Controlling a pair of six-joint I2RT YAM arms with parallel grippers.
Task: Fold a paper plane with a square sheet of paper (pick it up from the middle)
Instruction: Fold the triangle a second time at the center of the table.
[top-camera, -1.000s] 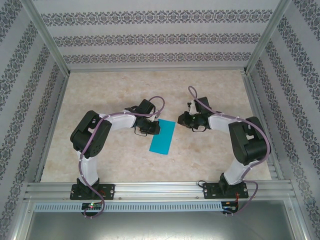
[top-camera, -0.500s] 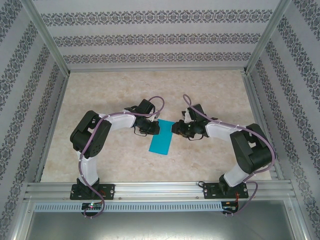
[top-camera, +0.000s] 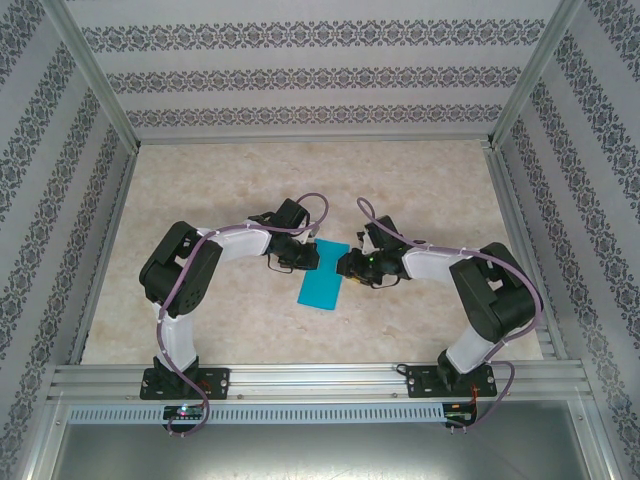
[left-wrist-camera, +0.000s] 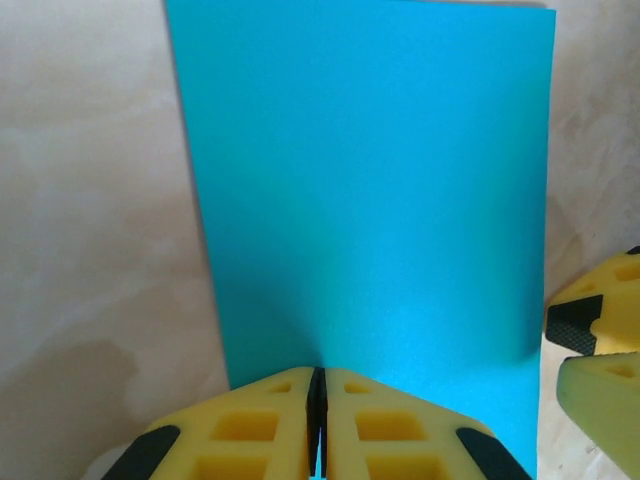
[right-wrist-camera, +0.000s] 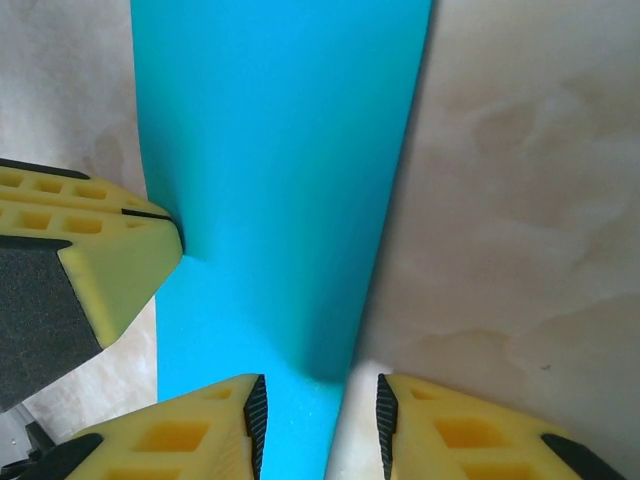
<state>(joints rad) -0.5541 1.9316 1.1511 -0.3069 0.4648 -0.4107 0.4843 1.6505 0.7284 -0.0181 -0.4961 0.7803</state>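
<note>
The square sheet of paper (top-camera: 323, 278) lies on the table as a narrow teal rectangle, apparently folded in half. My left gripper (top-camera: 311, 256) is shut on its left long edge near the far end; in the left wrist view the paper (left-wrist-camera: 370, 190) spreads out ahead of the closed left gripper (left-wrist-camera: 317, 385), with a sliver of teal between the pads. My right gripper (top-camera: 344, 265) stands open at the opposite long edge. In the right wrist view the right gripper (right-wrist-camera: 322, 410) straddles that slightly lifted edge of the paper (right-wrist-camera: 280, 150), without pinching it. The left gripper's fingers (right-wrist-camera: 100, 270) show across the sheet.
The beige marbled table (top-camera: 230, 320) is bounded by aluminium rails (top-camera: 320, 378) at the near edge and patterned walls (top-camera: 300, 70) on the other sides. Both arms reach inward and their grippers stand close together over the paper.
My right gripper has moved left to the paper's right edge and its jaws have opened. The left gripper and the paper have stayed put.
</note>
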